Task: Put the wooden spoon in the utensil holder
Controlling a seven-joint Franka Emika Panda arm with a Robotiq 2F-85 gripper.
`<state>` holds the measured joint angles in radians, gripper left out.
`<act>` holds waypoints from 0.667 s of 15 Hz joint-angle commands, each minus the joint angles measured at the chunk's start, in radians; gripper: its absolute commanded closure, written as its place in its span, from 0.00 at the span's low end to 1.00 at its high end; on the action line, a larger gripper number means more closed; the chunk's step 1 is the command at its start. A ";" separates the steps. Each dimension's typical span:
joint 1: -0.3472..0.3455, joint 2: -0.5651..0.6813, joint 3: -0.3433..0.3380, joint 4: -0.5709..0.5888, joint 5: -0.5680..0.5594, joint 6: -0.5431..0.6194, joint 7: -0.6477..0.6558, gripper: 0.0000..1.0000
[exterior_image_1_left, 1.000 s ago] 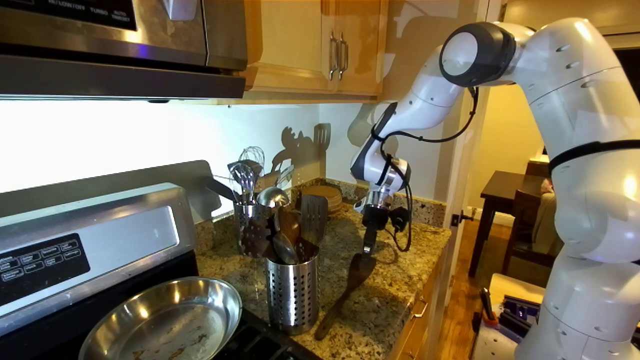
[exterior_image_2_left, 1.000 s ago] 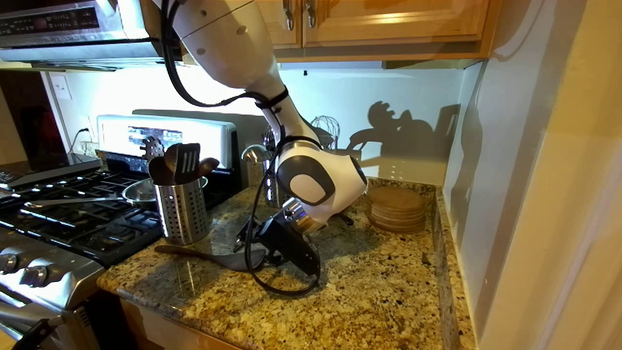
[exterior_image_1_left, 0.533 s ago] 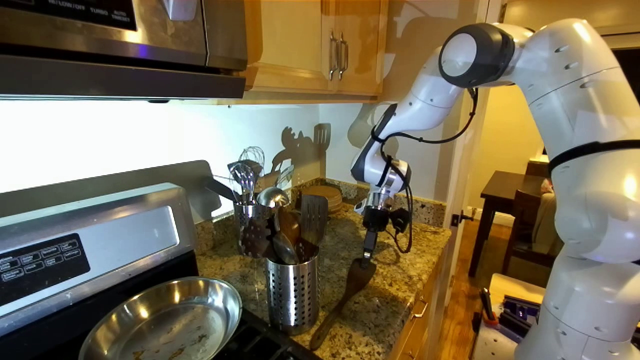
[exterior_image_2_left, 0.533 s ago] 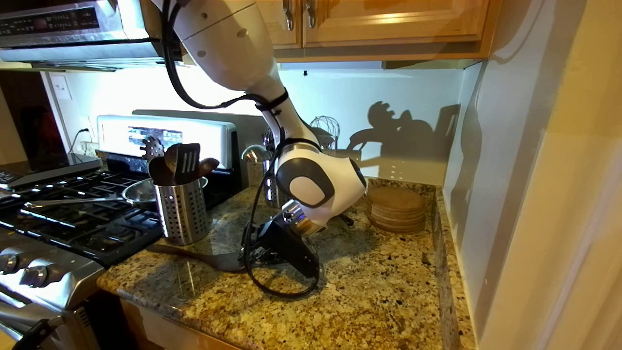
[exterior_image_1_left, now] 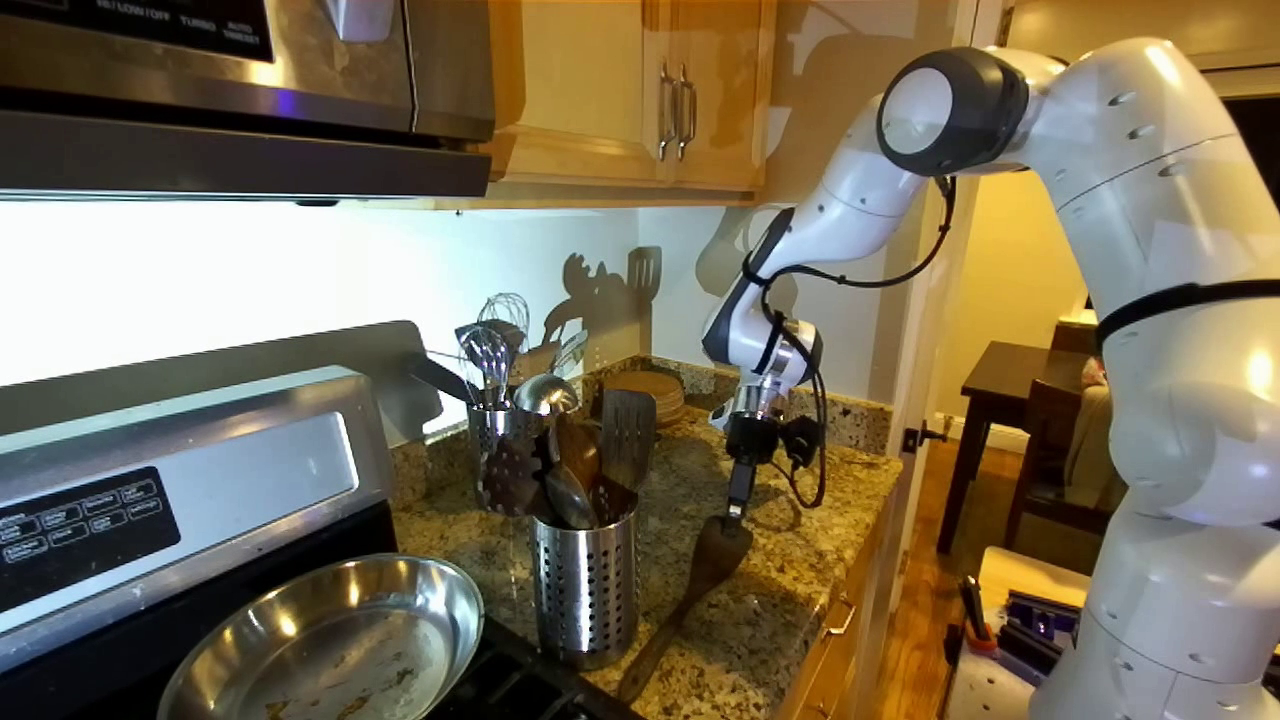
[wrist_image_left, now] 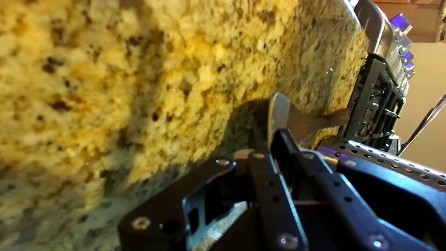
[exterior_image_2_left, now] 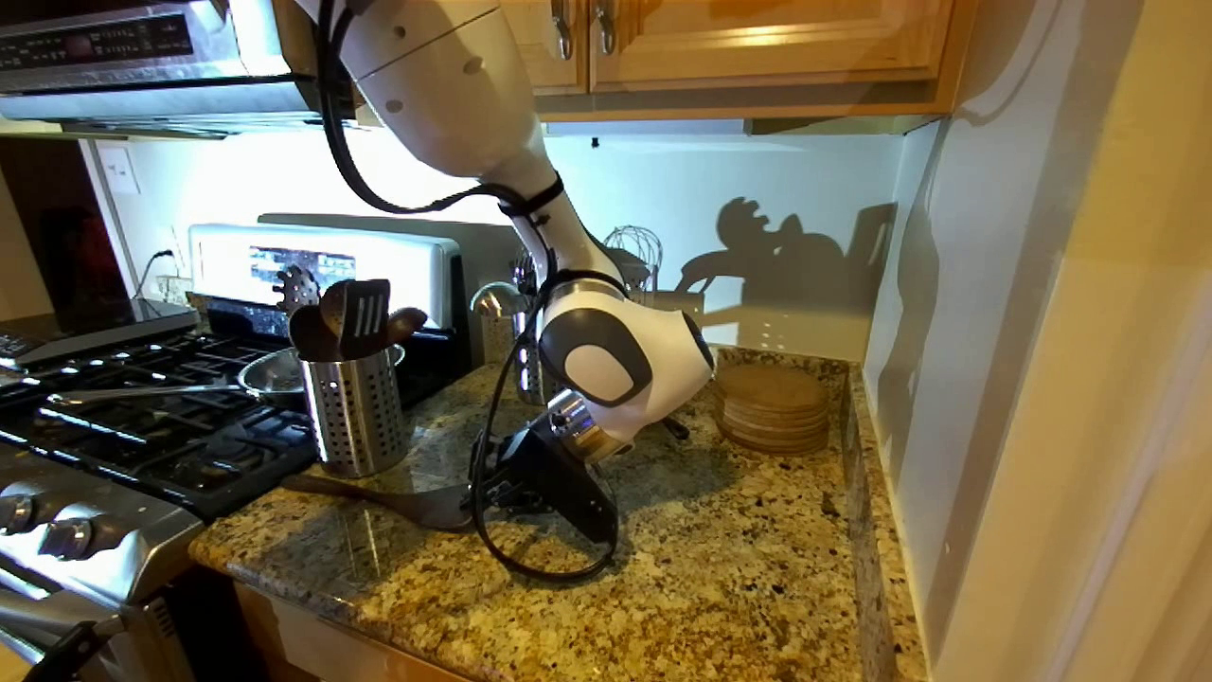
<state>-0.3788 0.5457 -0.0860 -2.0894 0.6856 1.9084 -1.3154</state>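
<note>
The brown wooden spoon (exterior_image_1_left: pixel 716 556) lies on the granite counter, its long handle pointing toward the stove and passing beside the utensil holder's base. My gripper (exterior_image_1_left: pixel 735 508) comes down at the broad end of the spoon. In the wrist view the fingers of the gripper (wrist_image_left: pixel 271 142) stand close together on either side of the edge of the spoon's head (wrist_image_left: pixel 278 111), pinching it. The perforated steel utensil holder (exterior_image_1_left: pixel 587 590) stands upright by the stove and carries several dark and wooden utensils. In an exterior view the spoon's head (exterior_image_2_left: pixel 440 509) partly disappears behind the gripper.
A steel frying pan (exterior_image_1_left: pixel 350 640) sits on the stove. Farther back stands another steel cup (exterior_image_1_left: pixel 490 430) with whisks and a ladle. Round wooden boards (exterior_image_2_left: pixel 772 407) are stacked by the corner. Wall cabinets (exterior_image_1_left: pixel 600 100) hang above the counter.
The gripper's fingers have closed on the edge of the spoon's head. The spoon has slid a little along the counter toward the stove. The utensil holder stays where it was.
</note>
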 commanded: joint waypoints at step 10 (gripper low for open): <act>-0.020 -0.043 -0.070 0.041 -0.055 -0.196 0.029 0.93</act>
<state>-0.3889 0.5444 -0.1421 -2.0498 0.6689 1.7684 -1.3131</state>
